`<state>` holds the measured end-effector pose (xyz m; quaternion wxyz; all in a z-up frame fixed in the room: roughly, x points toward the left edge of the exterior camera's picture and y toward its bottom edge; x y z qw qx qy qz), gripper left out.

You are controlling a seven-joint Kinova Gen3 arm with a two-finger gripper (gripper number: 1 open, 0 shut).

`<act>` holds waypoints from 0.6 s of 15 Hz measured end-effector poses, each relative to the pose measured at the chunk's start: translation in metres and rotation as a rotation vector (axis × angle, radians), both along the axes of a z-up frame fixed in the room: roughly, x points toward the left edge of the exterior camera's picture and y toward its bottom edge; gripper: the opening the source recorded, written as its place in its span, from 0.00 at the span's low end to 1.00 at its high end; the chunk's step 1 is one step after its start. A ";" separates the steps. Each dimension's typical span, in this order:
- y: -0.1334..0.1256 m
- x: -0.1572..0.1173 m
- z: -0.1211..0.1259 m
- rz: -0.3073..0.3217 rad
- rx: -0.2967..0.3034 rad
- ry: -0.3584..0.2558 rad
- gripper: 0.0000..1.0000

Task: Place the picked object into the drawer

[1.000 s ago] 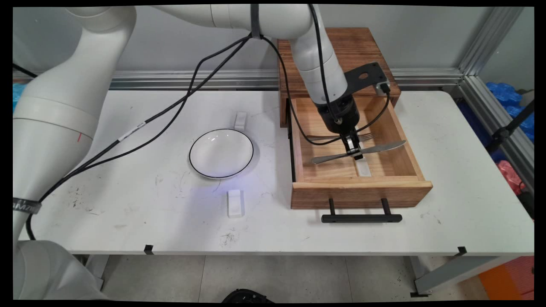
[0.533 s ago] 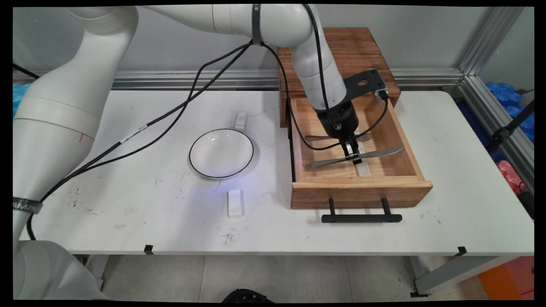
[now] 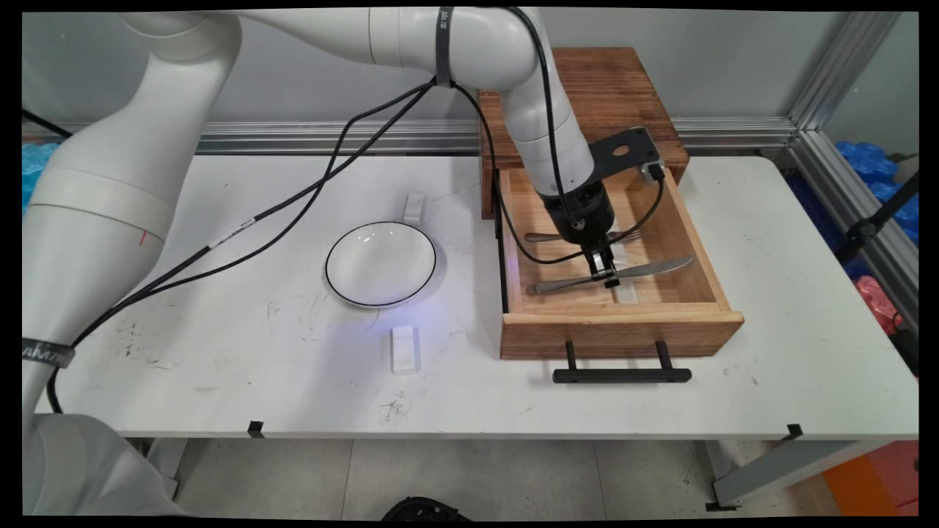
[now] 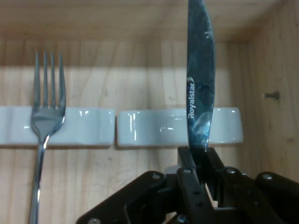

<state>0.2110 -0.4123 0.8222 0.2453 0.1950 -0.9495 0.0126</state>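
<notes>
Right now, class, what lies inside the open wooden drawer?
A fork resting on a white rest, and a knife gripped by the end effector above a second rest. The arm covers part of the drawer floor.

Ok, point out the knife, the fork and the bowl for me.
knife [image 4: 201, 88]: hand view, on the blade near the Royalstar lettering.
fork [image 4: 46, 105]: hand view, at the base of its tines.
bowl [image 3: 381, 263]: main view, in the middle of its white inside.
</notes>
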 end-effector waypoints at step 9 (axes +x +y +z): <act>-0.002 0.001 -0.008 0.001 0.001 -0.003 0.00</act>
